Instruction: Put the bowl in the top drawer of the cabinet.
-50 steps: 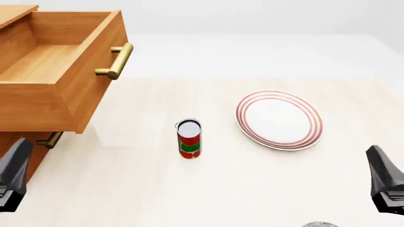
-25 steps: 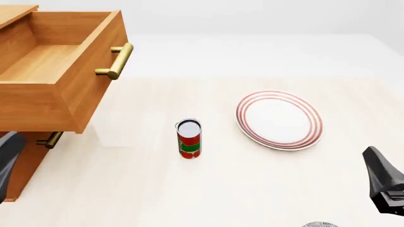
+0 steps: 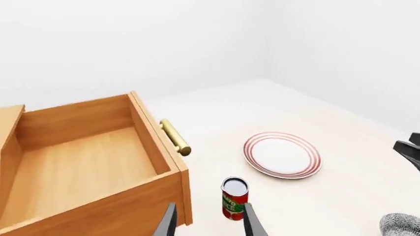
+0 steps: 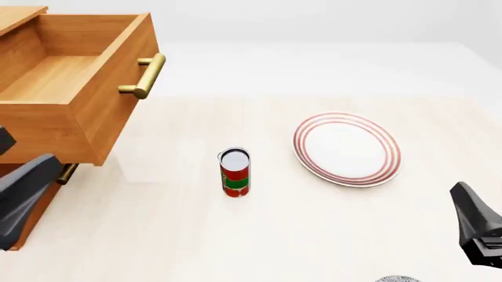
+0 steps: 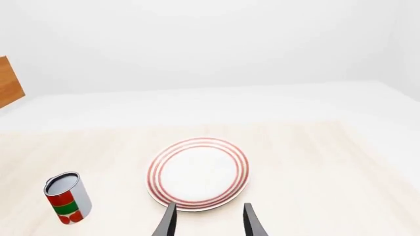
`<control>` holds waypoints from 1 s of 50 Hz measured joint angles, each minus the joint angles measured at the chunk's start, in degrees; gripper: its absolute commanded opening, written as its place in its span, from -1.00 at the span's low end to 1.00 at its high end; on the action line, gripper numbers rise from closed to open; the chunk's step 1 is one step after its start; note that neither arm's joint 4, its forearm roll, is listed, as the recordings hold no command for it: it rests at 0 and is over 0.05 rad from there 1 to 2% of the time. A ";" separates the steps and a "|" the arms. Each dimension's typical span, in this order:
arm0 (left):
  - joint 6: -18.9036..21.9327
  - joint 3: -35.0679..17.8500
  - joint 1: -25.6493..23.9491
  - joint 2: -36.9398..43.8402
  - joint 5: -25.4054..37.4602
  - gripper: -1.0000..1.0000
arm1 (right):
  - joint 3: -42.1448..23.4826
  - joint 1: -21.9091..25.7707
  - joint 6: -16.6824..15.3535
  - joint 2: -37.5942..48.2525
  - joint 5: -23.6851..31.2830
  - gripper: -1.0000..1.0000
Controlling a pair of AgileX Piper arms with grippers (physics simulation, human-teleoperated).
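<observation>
Bowl (image 3: 402,226): at the near right of the table, only a speckled sliver visible at the frame edge (image 4: 398,279) — nothing is holding it
Top drawer (image 4: 74,88): pulled well out of the cabinet (image 4: 17,194), inside bare, brass handle (image 4: 143,75) facing the table
Left gripper (image 3: 207,223): fingers apart and empty, near the drawer's front corner — a careless swing could knock the drawer front or handle
Right gripper (image 5: 208,221): fingers apart and empty, aimed over the plate (image 5: 198,172), not at the bowl
Main risk: the bowl is barely in any view, so a grasp on its rim may be misjudged and slip
Obstacle: the can (image 4: 234,171) stands upright between bowl and drawer — a low carry could tip it
Drop-in risk: the bowl could catch the drawer's wall if it is carried too low
</observation>
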 measured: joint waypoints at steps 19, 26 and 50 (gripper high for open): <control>-4.08 -4.68 -6.68 7.50 0.01 1.00 | -0.01 0.01 0.02 0.00 0.03 1.00; -4.99 -5.80 -8.92 9.99 -0.25 1.00 | -0.01 0.01 0.02 0.00 0.03 1.00; -9.40 -7.90 -17.58 18.04 -3.11 1.00 | -0.01 0.01 0.02 0.00 0.03 1.00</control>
